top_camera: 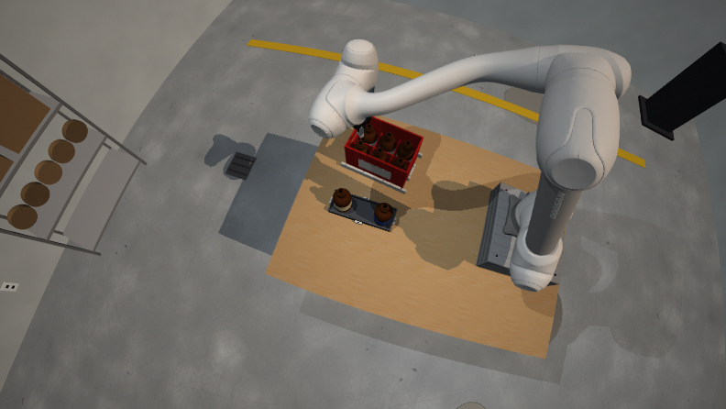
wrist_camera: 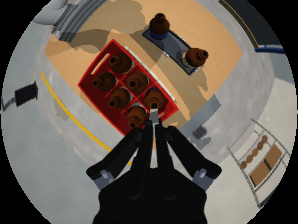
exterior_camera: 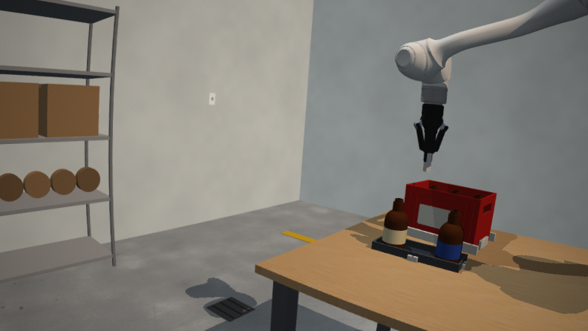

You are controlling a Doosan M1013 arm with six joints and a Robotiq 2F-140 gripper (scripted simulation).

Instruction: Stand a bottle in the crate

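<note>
The red crate [top_camera: 389, 154] stands on the wooden table with a brown bottle in each of its cells; it also shows in the side view [exterior_camera: 450, 211] and in the wrist view [wrist_camera: 128, 90]. The dark tray [top_camera: 361, 211] in front of it holds two upright bottles: one with a cream label [exterior_camera: 395, 223] and one with a blue label [exterior_camera: 449, 237]. My gripper [exterior_camera: 428, 166] hangs well above the crate's far left corner, fingers pressed together with nothing between them; it also shows in the wrist view [wrist_camera: 154, 117].
The arm's base [top_camera: 528, 243] stands on a grey plate at the table's right edge. A metal shelf [exterior_camera: 53, 135] with boxes and rolls stands far left. A dark floor grate [exterior_camera: 230, 308] lies beside the table.
</note>
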